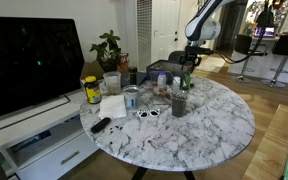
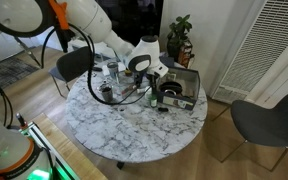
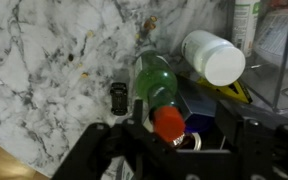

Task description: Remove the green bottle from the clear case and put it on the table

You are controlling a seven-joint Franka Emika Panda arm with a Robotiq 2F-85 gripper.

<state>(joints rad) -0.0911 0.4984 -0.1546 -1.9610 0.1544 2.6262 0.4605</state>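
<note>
Beneath the wrist camera, the gripper point(image 3: 169, 150) hangs with its fingers spread wide, gripping nothing; between them stands the green bottle point(image 3: 154, 82), red-capped, outside the clear case point(image 3: 272, 85) at its side next to bare marble, beside a white-capped bottle point(image 3: 214, 58); I judge the task nearly done, since grasp, lift and setting-down on the table point(image 1: 219, 125) are all complete; the marble top is white, grey-veined and cluttered; sunglasses point(image 1: 147, 113) lie mid-table, a yellow jar point(image 1: 91, 91) stands at the edge by the TV point(image 1: 29, 60), the case sits near the far edge; beyond are a potted plant point(image 1: 109, 45) and wooden flooring.
</note>
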